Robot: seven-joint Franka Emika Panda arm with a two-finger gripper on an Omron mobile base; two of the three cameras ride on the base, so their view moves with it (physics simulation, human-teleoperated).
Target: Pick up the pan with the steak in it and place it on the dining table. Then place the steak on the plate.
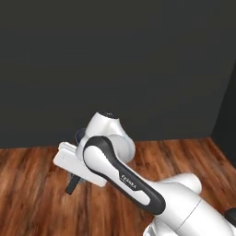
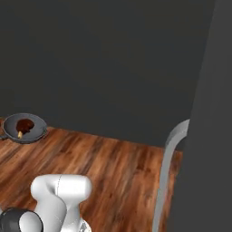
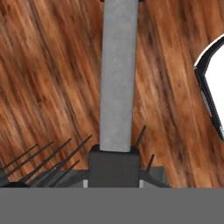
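Pan (image 2: 27,131): hanging in the air above the wooden floor (image 2: 113,167), in front of the dark wall (image 2: 104,59), far left in the right base view. Nothing is under it but floorboards, so my read is it's mid-carry.
Steak (image 2: 23,125): sitting inside the pan, a bit left of the middle, orange spot facing the camera. It's in there because the pan looks roughly level, so nothing tips it out.
Handle (image 3: 117,74): in the hand view it runs straight up from the bottom centre, right along the line the hand looks down. That makes sense if you grab the far end and let the pan stick out in front.
Gripper (image 3: 114,165): the fingers look clamped on the end of the handle. The dark block at the bottom sits tight against it, with no gap I can spot.
Arm (image 1: 120,175): folded low and reaching left, hand close to the floor side of the frame. Probably tucked in to keep the load near the base while driving.
Count: one pan, one steak, one handle, one gripper.
Left to do: getting the pan onto the dining table, then moving the steak to the plate. I'd guess neither has started.
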